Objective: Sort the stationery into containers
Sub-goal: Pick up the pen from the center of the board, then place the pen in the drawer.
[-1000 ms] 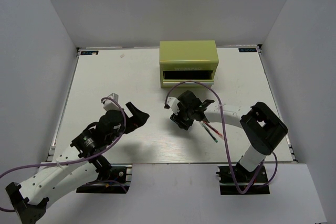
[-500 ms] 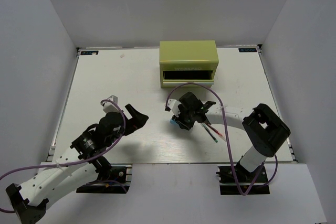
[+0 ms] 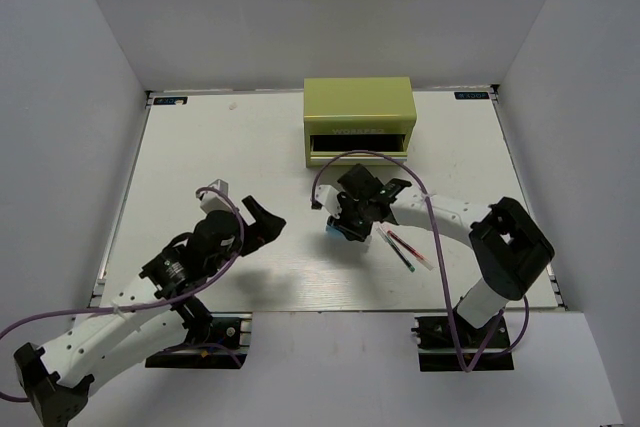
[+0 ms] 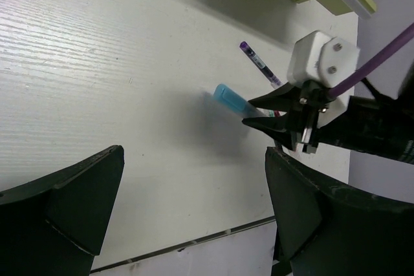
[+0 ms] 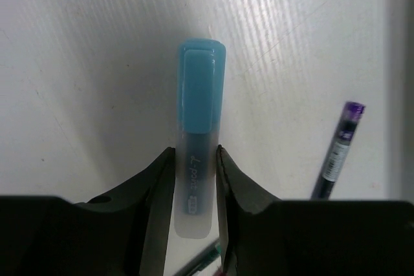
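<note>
White bench [image 3: 200, 147] surface is being enclosed on three sides by plain pale walls. An olive-green tool chest [image 3: 359, 107] is being supported at the middle of the far edge, with its front turned toward the near edge.

The blue marker [image 5: 201, 88] is being gripped by the right jaws, which are being closed narrowly on its pale grey barrel. Its blue cap is being presented beyond the fingertips. In the overhead view the blue marker [image 3: 335, 231] is being held near the centre of the bench, between the tool chest and the near edge. A shadow is being cast on the bench beside it; whether the bench is being touched cannot be told.

A dark pen [image 3: 394, 247] and a red pen [image 3: 411, 248] are being supported side by side on the bench, just beside the right jaws on the side toward the right edge.

The left jaws are being held wide apart, with nothing being gripped between them. They are being positioned over the bench toward the near edge, left of centre, apart from the blue marker.
</note>
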`<state>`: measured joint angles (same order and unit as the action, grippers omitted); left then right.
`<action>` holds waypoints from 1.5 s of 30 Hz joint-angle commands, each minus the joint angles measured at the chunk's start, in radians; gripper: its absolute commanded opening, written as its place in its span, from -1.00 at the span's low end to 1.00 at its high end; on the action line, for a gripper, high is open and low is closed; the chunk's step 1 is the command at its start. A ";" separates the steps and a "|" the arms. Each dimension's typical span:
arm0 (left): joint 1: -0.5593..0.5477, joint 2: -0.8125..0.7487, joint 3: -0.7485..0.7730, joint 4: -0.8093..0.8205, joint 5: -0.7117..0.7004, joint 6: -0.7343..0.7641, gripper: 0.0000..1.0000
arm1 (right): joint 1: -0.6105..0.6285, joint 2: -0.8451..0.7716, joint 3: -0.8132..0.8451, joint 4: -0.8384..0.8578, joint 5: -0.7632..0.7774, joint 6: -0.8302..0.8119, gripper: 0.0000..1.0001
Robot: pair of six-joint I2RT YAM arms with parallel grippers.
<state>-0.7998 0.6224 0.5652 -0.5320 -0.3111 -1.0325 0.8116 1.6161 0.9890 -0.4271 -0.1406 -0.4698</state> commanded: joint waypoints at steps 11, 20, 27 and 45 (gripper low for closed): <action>0.004 0.031 -0.001 0.062 -0.006 0.025 0.99 | -0.049 -0.008 0.240 -0.084 -0.007 -0.101 -0.99; 0.004 0.063 0.018 0.083 -0.006 0.045 0.99 | -0.112 -0.031 0.361 -0.032 0.065 -0.151 -0.99; 0.004 0.063 0.018 0.092 0.003 0.054 0.99 | -0.161 -0.041 0.430 0.028 0.110 -0.230 -0.99; 0.004 0.045 0.009 0.092 0.012 0.054 0.99 | -0.229 0.024 0.428 0.143 0.171 -0.449 -0.73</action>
<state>-0.7998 0.6777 0.5652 -0.4438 -0.3038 -0.9913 0.5980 1.6230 1.4166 -0.3473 0.0177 -0.8505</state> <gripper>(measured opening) 0.995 0.338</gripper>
